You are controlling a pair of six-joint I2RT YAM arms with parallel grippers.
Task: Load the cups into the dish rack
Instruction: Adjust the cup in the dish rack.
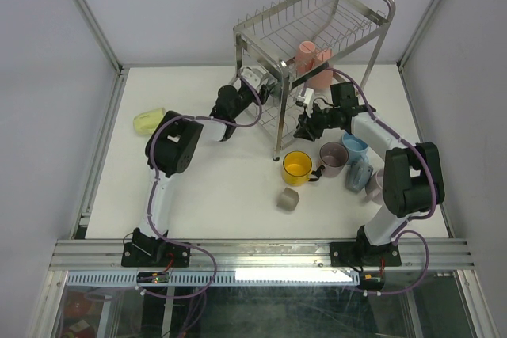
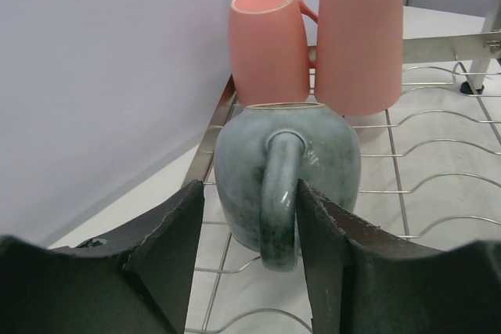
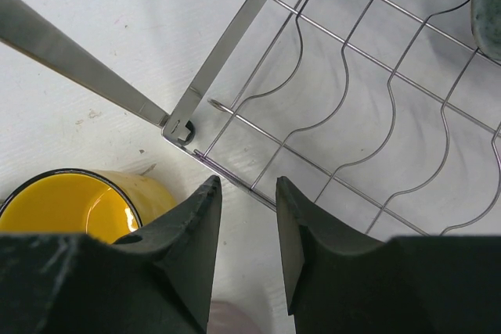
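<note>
A mottled grey-green mug (image 2: 313, 170) stands upside down on the lower wires of the dish rack (image 2: 438, 154), with two pink mugs (image 2: 266, 44) upside down behind it. My left gripper (image 2: 250, 187) is open and straddles its handle (image 2: 279, 201). The right finger touches the handle; the left finger stands apart from it. My right gripper (image 3: 247, 185) is open and holds nothing. It hovers over the table at the corner of the dish rack (image 3: 227, 52), beside the yellow mug (image 3: 63, 205).
On the table right of the rack (image 1: 317, 13) stand a yellow mug (image 1: 297, 167), a mauve one (image 1: 332, 156), a light blue one (image 1: 354, 148) and a grey-blue one (image 1: 358, 173). A small grey-beige cup (image 1: 287, 199) sits nearer. A pale green mug (image 1: 147, 122) lies far left.
</note>
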